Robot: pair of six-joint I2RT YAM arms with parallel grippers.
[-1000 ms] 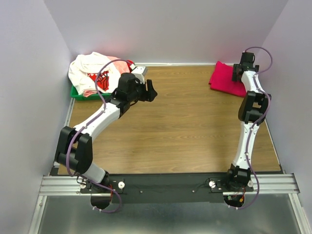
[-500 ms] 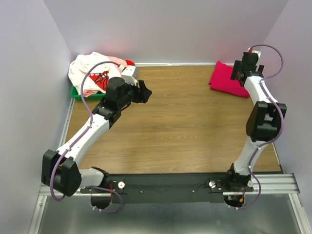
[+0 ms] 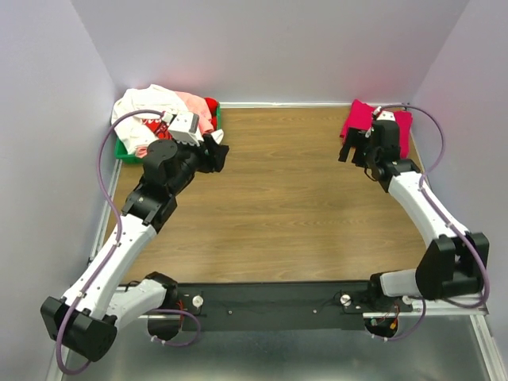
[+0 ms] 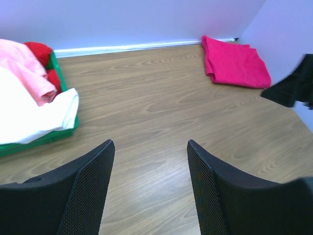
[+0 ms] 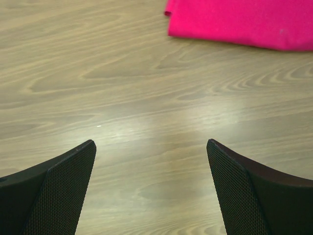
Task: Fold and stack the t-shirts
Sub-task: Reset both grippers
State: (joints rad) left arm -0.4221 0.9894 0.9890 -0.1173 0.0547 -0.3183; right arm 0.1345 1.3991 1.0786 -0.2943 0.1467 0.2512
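Observation:
A folded magenta-red t-shirt [image 3: 359, 120] lies at the far right of the table; it also shows in the left wrist view [image 4: 234, 62] and in the right wrist view [image 5: 244, 22]. A white t-shirt with a red graphic [image 3: 144, 111], a pale pink t-shirt [image 3: 193, 105] and a red t-shirt [image 3: 210, 105] are heaped in the green tray [image 3: 125, 153] at the far left. The left wrist view shows the white [image 4: 29, 115], the pink [image 4: 24, 66] and the red [image 4: 39, 50] there. My left gripper [image 3: 217, 152] is open and empty just right of the tray. My right gripper [image 3: 355, 149] is open and empty, just in front of the magenta shirt.
Purple walls close in the wooden table [image 3: 286, 206] at the left, back and right. The metal rail with the arm bases [image 3: 270, 302] runs along the near edge.
The left arm has pulled back and left, its gripper moving toward the tray. The right gripper has come off the magenta shirt, swinging left and toward the near side.

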